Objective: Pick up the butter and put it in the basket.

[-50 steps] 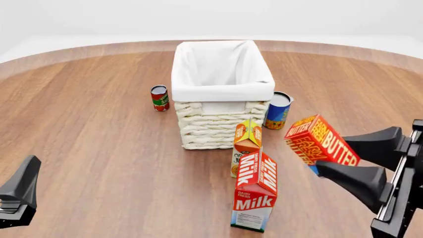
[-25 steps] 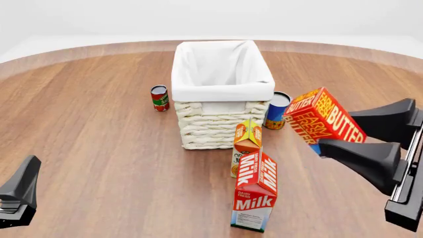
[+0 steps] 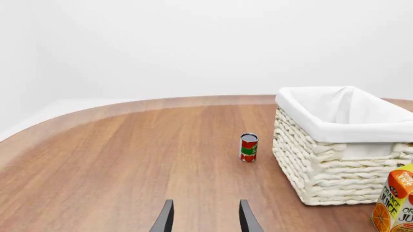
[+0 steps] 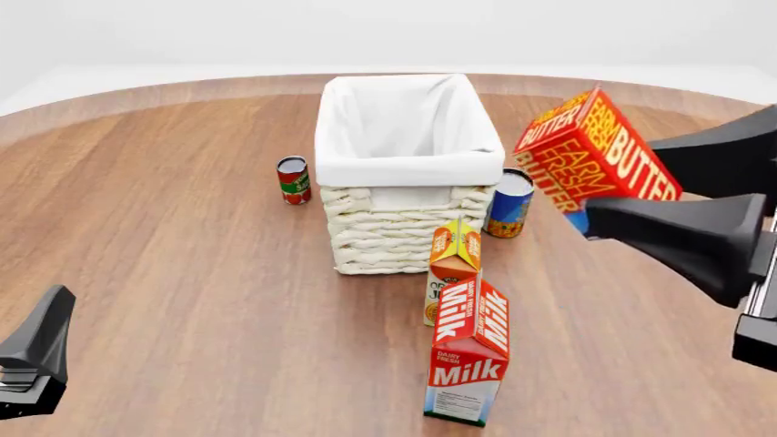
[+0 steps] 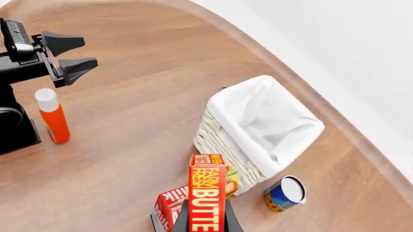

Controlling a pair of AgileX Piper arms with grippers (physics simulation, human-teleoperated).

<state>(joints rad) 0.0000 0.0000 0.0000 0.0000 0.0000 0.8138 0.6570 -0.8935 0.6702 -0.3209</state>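
The butter [image 4: 595, 155], a red-orange box with white lettering, hangs tilted in the air to the right of the basket [image 4: 409, 168], with my right gripper [image 4: 621, 187] shut on it. In the right wrist view the butter [image 5: 206, 200] stands on edge between the fingers, high above the table, with the white-lined basket [image 5: 264, 123] further ahead. The wicker basket [image 3: 335, 145] holds nothing that I can see. My left gripper [image 4: 36, 355] rests low at the near left, open [image 3: 205, 220] and holding nothing.
A milk carton [image 4: 468, 364] and an orange juice carton [image 4: 454, 264] stand in front of the basket. A blue can [image 4: 511, 202] is at its right and a red can [image 4: 293, 179] at its left. An orange bottle [image 5: 53, 116] stands near the left arm.
My right gripper has lifted the butter higher, from beside the cartons to about the level of the basket's rim. The left arm has not moved.
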